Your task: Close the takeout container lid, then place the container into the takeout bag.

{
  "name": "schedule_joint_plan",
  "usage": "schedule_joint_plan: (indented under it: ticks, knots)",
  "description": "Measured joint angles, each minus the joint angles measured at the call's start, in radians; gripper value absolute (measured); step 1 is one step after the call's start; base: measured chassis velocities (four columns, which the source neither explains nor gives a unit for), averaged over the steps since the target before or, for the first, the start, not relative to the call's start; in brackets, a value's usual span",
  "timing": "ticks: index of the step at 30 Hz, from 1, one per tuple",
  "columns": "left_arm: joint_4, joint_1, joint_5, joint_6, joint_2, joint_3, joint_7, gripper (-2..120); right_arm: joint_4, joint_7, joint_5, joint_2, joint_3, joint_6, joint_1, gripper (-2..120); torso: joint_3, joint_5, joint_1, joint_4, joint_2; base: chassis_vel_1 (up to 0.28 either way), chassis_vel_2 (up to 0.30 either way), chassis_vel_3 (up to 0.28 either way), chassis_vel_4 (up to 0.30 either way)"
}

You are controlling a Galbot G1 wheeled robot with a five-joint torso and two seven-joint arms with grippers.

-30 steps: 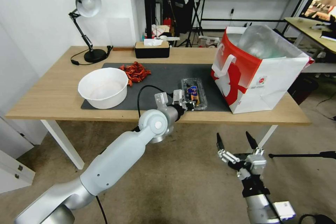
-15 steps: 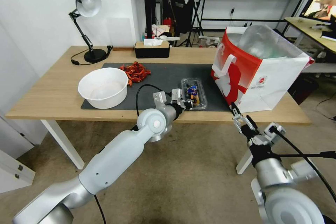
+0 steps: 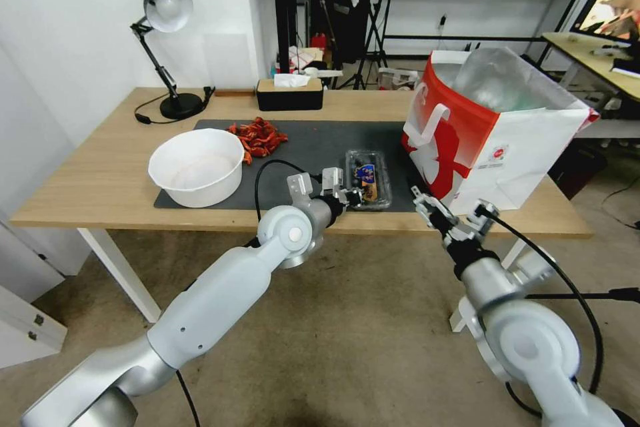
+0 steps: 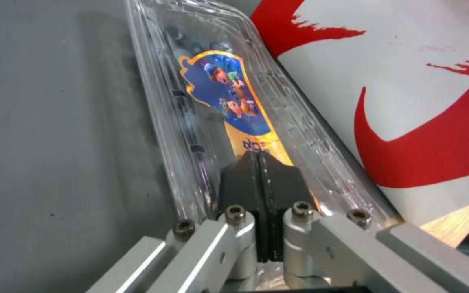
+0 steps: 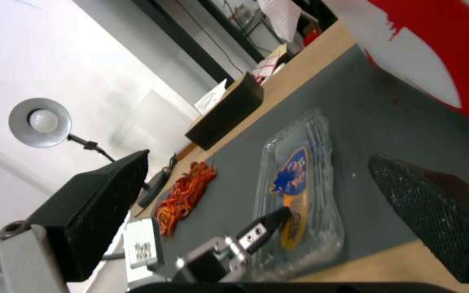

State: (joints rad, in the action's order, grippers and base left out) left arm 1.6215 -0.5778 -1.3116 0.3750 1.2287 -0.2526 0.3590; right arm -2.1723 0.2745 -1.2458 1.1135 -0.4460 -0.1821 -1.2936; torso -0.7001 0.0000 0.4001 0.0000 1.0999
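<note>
On the lid (image 4: 229,97), left hand (image 4: 260,169) presses, pinched shut; blueberries mostly hidden; right hand (image 3: 427,203) wide.

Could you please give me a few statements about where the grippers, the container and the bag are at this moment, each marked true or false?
1. The left gripper has its fingers shut together on top of the lid. True.
2. The takeout container is already inside the takeout bag. False: it lies on the dark mat beside the bag.
3. The right gripper is open, near the table's front edge. True.
4. The white bowl stands between the container and the bag. False: the bowl stands on the container's other side, away from the bag.
</note>
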Motion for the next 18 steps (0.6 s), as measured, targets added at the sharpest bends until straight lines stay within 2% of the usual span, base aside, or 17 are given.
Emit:
schedule_joint_plan:
  ticks: [7, 18]
  knots:
    - [-0.007, 0.004, -0.002, 0.0, 0.001, 0.001, 0.0, 0, 0.057, 0.046, -0.075, -0.027, 0.029, -0.063, 0.102, 100, 0.0, 0.0001, 0.0, 0.0, 0.0, 0.0, 0.0, 0.0, 0.0]
    - [-0.007, 0.006, -0.002, -0.001, 0.001, 0.001, 0.001, 0, 0.136, 0.22, -0.173, -0.069, 0.065, -0.25, 0.267, 100, 0.0, 0.0, 0.0, 0.0001, 0.0, 0.0, 0.0, 0.0, 0.0]
